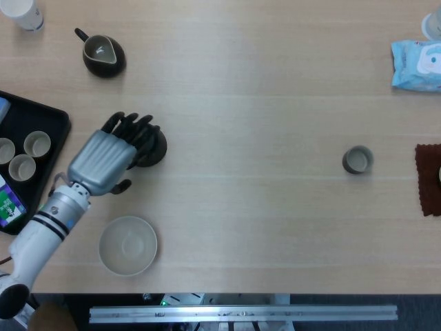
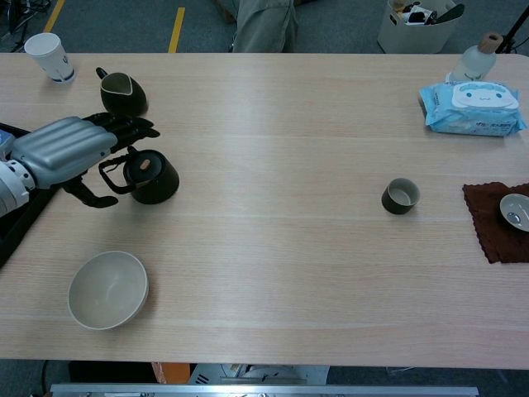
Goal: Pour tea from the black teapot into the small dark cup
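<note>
Overhead, pale wood table (image 1: 262,227); left hand (image 1: 103,160) over black teapot (image 2: 153,176), grasp unclear; grey floor beyond.

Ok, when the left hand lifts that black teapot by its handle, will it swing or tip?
Probably a little. The black teapot has a round, squat body with the loop handle off to one side, so its weight should hang away from the left hand and tilt spout-down. It looks rigid and glossy, likely slippery. Its small lid may shift when tilted.
</note>
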Controlling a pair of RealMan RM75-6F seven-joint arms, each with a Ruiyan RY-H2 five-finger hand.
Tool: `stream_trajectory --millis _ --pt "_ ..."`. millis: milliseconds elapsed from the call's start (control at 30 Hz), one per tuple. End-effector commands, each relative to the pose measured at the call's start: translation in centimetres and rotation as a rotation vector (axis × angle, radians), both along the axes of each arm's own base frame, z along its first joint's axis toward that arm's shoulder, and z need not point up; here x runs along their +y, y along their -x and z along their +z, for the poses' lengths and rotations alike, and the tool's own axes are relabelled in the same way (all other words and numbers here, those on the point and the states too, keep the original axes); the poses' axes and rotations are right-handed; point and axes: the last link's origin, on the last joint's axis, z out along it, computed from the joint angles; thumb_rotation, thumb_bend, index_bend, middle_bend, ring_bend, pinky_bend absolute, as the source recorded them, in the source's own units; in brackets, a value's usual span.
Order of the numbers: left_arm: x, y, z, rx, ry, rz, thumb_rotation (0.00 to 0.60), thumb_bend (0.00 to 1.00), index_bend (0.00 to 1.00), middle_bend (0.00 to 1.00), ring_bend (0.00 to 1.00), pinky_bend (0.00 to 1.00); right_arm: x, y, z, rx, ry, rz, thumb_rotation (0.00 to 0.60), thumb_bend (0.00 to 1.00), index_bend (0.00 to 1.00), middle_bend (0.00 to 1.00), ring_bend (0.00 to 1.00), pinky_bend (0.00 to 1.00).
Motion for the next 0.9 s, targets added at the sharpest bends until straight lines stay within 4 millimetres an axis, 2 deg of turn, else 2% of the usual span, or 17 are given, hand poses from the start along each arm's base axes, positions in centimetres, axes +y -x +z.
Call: stream_trajectory --millis 33,200,433,900 --pt "0.5 -1.0 -1.2 -0.004 0.016 -0.020 0.600 0.21 0.00 0.00 0.00 0.08 0.1 0.1 0.1 -0.003 0.003 -0.001 0.600 0.06 0.34 0.33 0.26 0.28" --pt "1.4 -1.2 -2.3 0.024 0.015 -0.021 0.600 0.21 0.00 0.00 0.00 0.08 0.3 0.4 0.2 -0.005 0.005 -0.006 0.600 0.06 0.34 0.33 0.26 0.28" --pt "3.0 0.5 -2.8 0.086 -0.008 0.025 0.600 0.21 0.00 0.00 0.00 0.08 0.4 0.6 0.2 -0.007 0.006 -0.014 0.600 0.06 0.34 0.33 0.26 0.28" --pt "6.2 4.5 -0.3 0.158 -0.120 0.166 0.600 0.21 0.00 0.00 0.00 0.08 0.4 0.3 -0.1 -0.005 -0.006 -0.014 0.600 0.06 0.34 0.33 0.26 0.28"
